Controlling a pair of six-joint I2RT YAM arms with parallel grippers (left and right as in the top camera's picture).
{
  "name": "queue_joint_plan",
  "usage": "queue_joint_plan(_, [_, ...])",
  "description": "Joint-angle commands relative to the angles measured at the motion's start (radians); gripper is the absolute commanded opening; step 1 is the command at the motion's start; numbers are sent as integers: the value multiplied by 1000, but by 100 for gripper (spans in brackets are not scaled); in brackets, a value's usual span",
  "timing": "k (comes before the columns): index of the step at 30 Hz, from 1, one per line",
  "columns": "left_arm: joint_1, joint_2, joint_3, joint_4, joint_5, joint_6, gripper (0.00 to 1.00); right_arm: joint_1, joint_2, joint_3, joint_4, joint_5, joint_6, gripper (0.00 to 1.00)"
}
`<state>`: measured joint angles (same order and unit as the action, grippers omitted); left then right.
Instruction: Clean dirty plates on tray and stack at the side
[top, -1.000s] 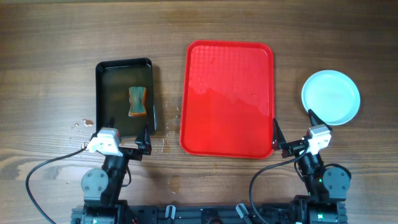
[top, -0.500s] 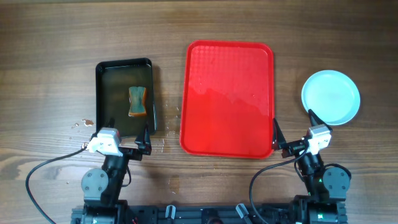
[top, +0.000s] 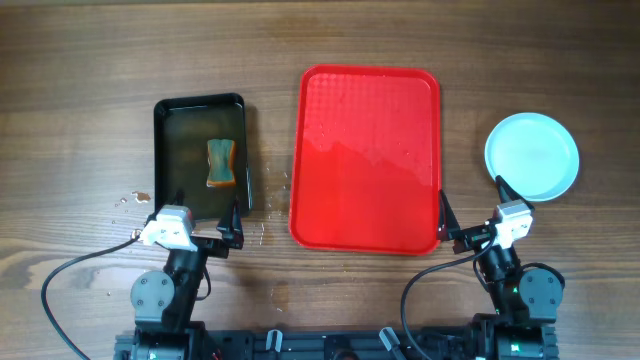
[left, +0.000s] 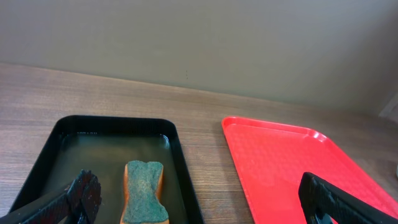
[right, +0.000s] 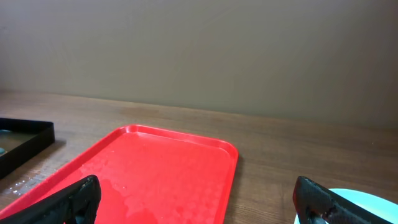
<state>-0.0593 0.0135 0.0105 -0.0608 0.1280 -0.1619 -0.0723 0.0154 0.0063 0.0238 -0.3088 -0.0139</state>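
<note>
Eyes on the plates (top: 532, 156): a round, pale blue-white disc sits on the desk (top: 90, 80) to the right of the red tray (top: 365, 110), off it and near its right edge. From above it reads as one clean disc, and I cannot tell how many are stacked there. The right wrist camera catches just a sliver of rim at its lower right corner. The red tray itself lies mid-desk, long side running away from the arms, with a wet sheen and small beads of water across its near half. On to the right claw (top: 471, 203): it's parked at the tray's near right corner, in the gap between tray and plates, fingers spread wide and gripping nothing. Across the way, the left claw (top: 195, 212) sits beyond the tray's left side at the near end of a black tray (top: 158, 150), fingers likewise spread wide with nothing between them. That black tray lies just left of the red one, apart from it, and holds murky liquid with a sponge (top: 221, 163) lying in it, green face up, orange at the sides. Water drops (top: 130, 198) dot the desk farther left of the red tray, past the black tray's near left corner.
</note>
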Motion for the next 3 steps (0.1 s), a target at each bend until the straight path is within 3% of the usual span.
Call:
queue_joint_plan(1, [-4,-9,-5,-5,-10,0,100,2,-11,-1,3,6,-12,100])
queue_joint_plan(3, [-4,-9,-5,-5,-10,0,100,2,-11,-1,3,6,-12,100])
